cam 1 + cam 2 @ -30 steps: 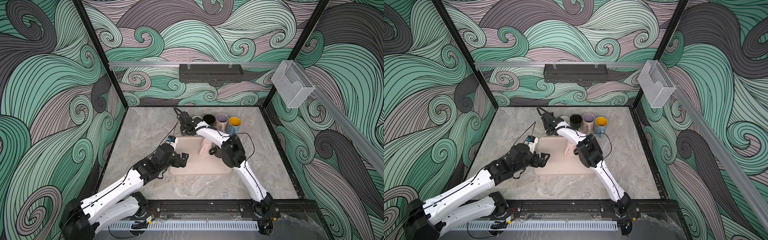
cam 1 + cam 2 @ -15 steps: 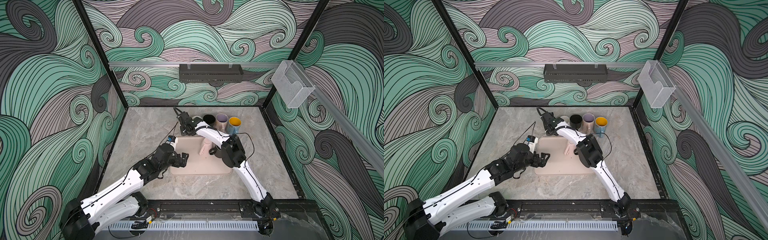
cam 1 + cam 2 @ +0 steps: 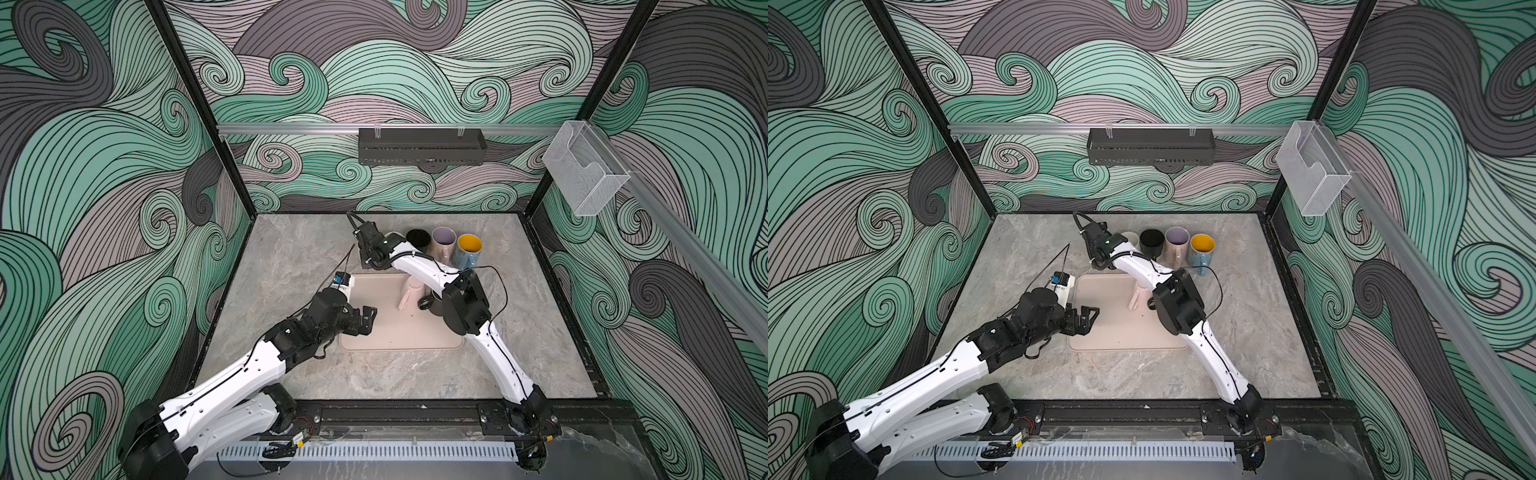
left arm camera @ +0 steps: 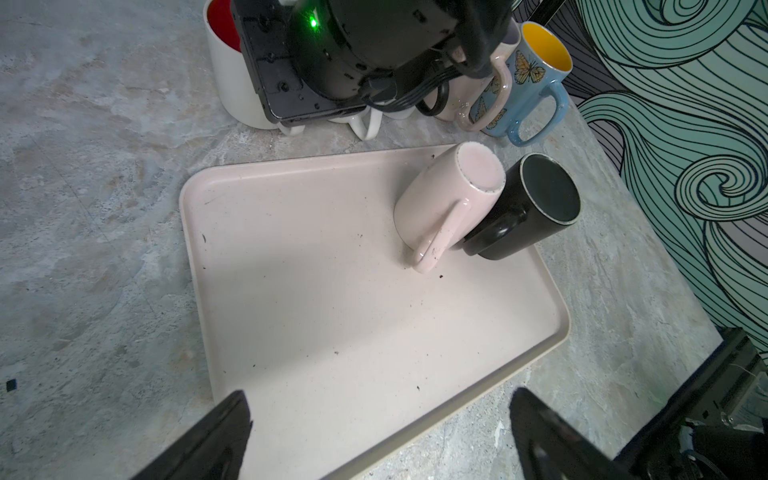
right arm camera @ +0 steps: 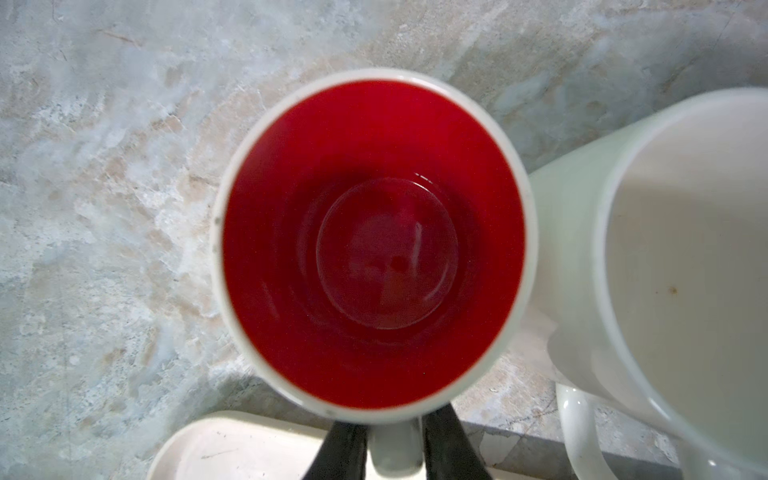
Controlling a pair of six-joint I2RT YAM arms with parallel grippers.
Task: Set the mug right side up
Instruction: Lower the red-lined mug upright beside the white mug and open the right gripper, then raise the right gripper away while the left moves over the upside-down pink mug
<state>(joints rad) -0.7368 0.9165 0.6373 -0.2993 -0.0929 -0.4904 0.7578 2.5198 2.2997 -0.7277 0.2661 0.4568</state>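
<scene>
The step in hand is, by my reading, the set-down and release. The red-lined mug (image 5: 374, 241) stands mouth up on the marble table (image 3: 291, 266), just beyond the far edge of the beige tray (image 4: 291, 332) and near that tray's far left corner. It sits close beside a white mug (image 5: 685, 270), at the left end of the row of upright mugs along the table's back edge.

The right gripper (image 5: 395, 424) reaches down from above with its black fingers (image 5: 345, 453) on either side of the mug's handle (image 5: 395, 461). Whether they press on the handle or stand just off it cannot be told from the wrist view. The left gripper (image 4: 380, 399) hovers over the tray's near left corner, its jaws spread wide and holding nothing.

For this mug the turning looks finished. The next move calls for the right jaws to part fully and clear the handle. The arm then needs to rise straight up, so that it neither drags the mug nor knocks the white mug beside it.

A pink mug (image 4: 449, 199) and a black mug (image 4: 528, 216) sit base up, touching each other, toward the tray's far right corner. One of them is the likely next pick. The right arm's elbow hangs above them in both top views.
</scene>
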